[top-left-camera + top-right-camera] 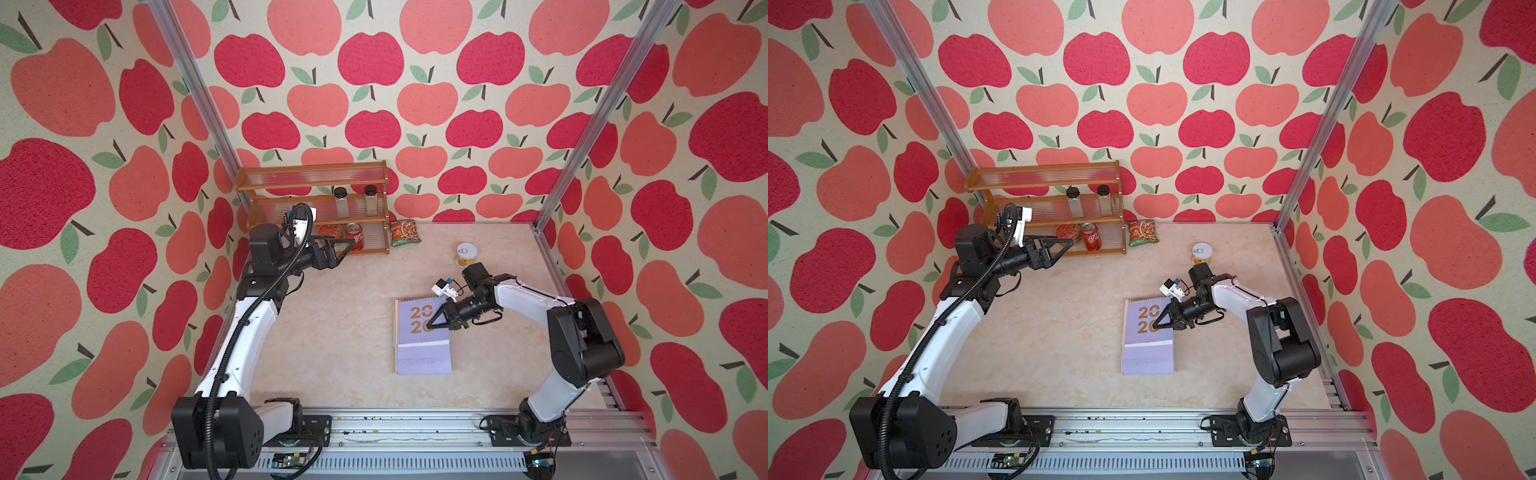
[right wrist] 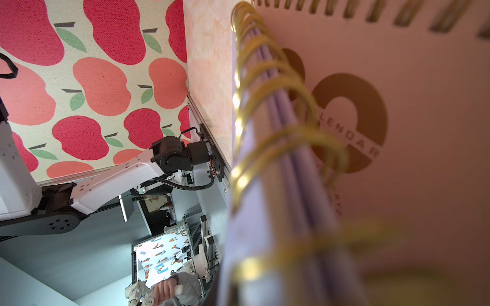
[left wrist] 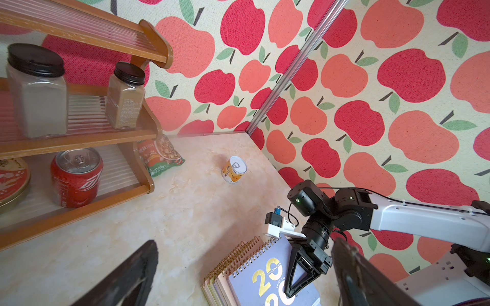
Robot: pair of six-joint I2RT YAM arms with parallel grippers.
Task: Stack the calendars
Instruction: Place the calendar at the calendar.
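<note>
The calendars lie in one flat pile on the right half of the table. A lilac calendar with gold "2026" is on top. Edges of pink and yellow-green ones fan out under it in the left wrist view. My right gripper is turned on its side. It is shut on the lilac calendar's right edge, with one finger lying on the cover. In the right wrist view the lilac pages and gold spiral run straight into the jaws. My left gripper hangs open and empty in front of the shelf.
A wooden shelf rack stands at the back left, holding two jars, a red soda can and a red tin. A green snack packet leans beside it. A small yellow can stands just behind the right arm.
</note>
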